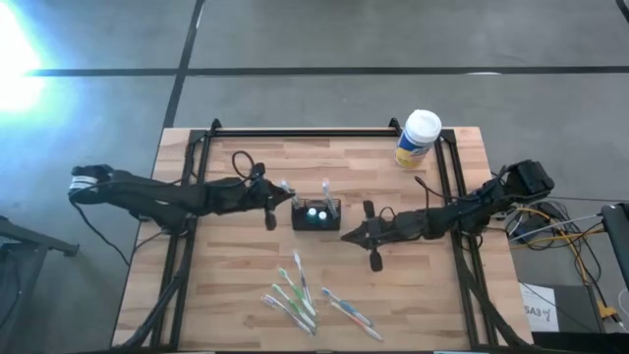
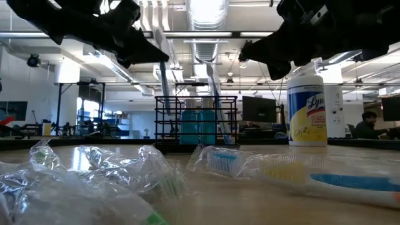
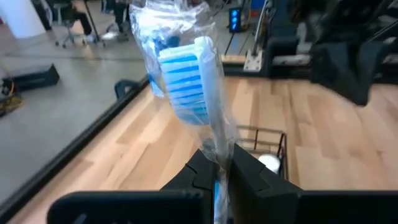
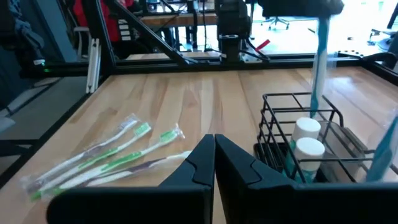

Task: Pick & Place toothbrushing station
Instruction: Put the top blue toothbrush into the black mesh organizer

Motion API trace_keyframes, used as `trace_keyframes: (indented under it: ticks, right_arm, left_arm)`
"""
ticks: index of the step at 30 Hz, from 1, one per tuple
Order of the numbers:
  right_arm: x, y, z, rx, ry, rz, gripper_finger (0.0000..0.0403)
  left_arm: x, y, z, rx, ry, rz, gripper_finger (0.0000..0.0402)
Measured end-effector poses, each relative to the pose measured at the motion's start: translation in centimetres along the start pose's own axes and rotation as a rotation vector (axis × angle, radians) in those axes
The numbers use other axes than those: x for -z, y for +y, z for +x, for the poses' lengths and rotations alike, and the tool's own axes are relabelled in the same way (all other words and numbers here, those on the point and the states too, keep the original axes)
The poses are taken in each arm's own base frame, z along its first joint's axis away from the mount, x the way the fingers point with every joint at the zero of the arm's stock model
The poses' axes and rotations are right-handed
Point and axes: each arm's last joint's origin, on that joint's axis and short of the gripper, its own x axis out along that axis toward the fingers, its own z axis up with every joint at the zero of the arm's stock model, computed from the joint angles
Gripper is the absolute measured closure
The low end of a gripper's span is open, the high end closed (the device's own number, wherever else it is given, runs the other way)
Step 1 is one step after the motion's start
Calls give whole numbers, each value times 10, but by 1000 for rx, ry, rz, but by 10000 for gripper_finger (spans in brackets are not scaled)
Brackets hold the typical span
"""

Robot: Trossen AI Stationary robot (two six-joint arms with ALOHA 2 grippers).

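The black mesh organiser [image 1: 316, 213] stands on the table's middle; it also shows in the low view [image 2: 197, 122] and the right wrist view [image 4: 301, 140]. It holds two white-capped blue tubes [image 4: 306, 140] and one upright wrapped toothbrush [image 1: 325, 187]. My left gripper [image 1: 278, 197] is just left of the organiser, above its rim, shut on a wrapped toothbrush with blue bristles [image 3: 186, 81]. My right gripper [image 1: 346, 234] is shut and empty just right of the organiser, a little nearer [image 4: 214, 146]. My left gripper pinches the wrapped toothbrush by its handle [image 3: 221, 158], below the head, between its two fingers. The bristle head [image 3: 186, 81] sticks out beyond the fingertips. The handle end [image 4: 318, 68] slants down to the organiser's left end [image 2: 164, 94], inside the rim as far as shows.
Several wrapped toothbrushes [image 1: 305, 295] lie loose on the near part of the table, left of my right gripper in its wrist view [image 4: 106, 158]. A yellow canister with a white lid [image 1: 417, 138] stands at the far right. Black frame rails [image 1: 295, 131] run along the table's edges.
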Motion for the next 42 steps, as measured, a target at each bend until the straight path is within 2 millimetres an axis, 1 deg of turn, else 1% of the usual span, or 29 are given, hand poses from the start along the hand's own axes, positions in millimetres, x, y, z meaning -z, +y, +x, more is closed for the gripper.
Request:
trace_keyframes:
  ticks: [6,14,19,22,28,31,36,39,42]
  right_arm:
    - [0,0,0,0,-2,0,394]
    - [-2,0,1,-1,-10,2,394]
    - [-2,0,1,-1,-10,2,394]
    - [-2,0,1,-1,-10,2,394]
    - [-2,1,1,-1,-7,1,394]
    - [-2,1,1,-1,-7,1,394]
    - [-2,1,1,-1,-7,1,394]
    - [-2,1,1,-4,-7,1,394]
    - [-2,1,1,-8,-6,-2,394]
  left_arm:
    - [14,-3,17,-6,34,-10,380]
    - [38,-6,32,-11,113,16,379]
    - [42,-7,39,-10,91,11,377]
    - [44,-8,41,-6,83,-9,369]
    - [42,-7,39,-6,83,-15,318]
    - [40,-7,38,4,80,-30,282]
    - [35,-6,33,14,78,-40,210]
    - [31,-5,27,20,90,-40,174]
    - [26,-3,17,45,109,-51,150]
